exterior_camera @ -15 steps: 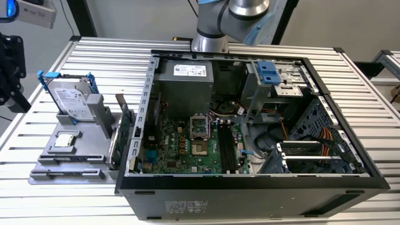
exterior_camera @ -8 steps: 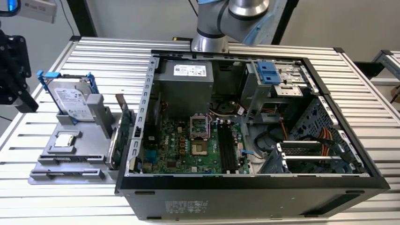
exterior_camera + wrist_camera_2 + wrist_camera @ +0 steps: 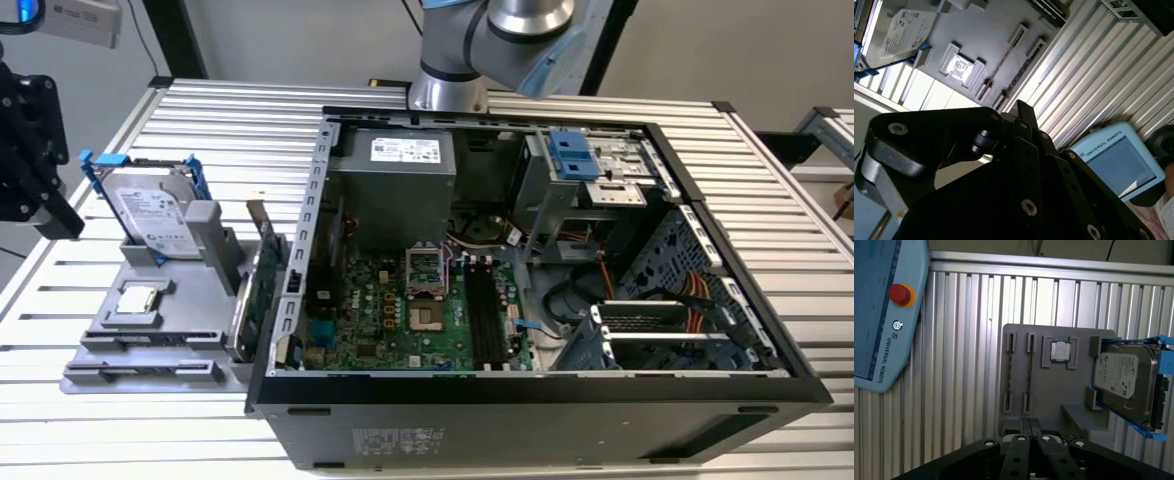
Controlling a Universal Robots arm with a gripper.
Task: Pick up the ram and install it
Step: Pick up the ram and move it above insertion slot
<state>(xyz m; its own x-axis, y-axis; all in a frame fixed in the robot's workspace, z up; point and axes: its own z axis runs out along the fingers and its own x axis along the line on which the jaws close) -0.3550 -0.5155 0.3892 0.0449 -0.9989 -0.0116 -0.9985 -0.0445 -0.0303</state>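
Observation:
The ram (image 3: 1028,372) is a thin stick seen edge-on, standing in a slot of the grey parts tray (image 3: 1054,390) beside the small silver processor chip (image 3: 1059,351). In the second wrist view the ram (image 3: 1001,65) is a narrow line on that tray. My black gripper (image 3: 1030,424) hangs above the tray's edge, short of the ram, fingers pressed together with nothing between them. In the exterior view the gripper (image 3: 56,220) is at the far left, beside the tray (image 3: 174,300). The open computer case (image 3: 534,250) shows long black memory slots (image 3: 487,320) on its motherboard.
A hard drive (image 3: 1126,382) in a blue bracket lies at the tray's far end. A green expansion card (image 3: 263,265) stands between tray and case. A light-blue teach pendant (image 3: 879,315) with a red button rests on the ribbed metal table (image 3: 964,365).

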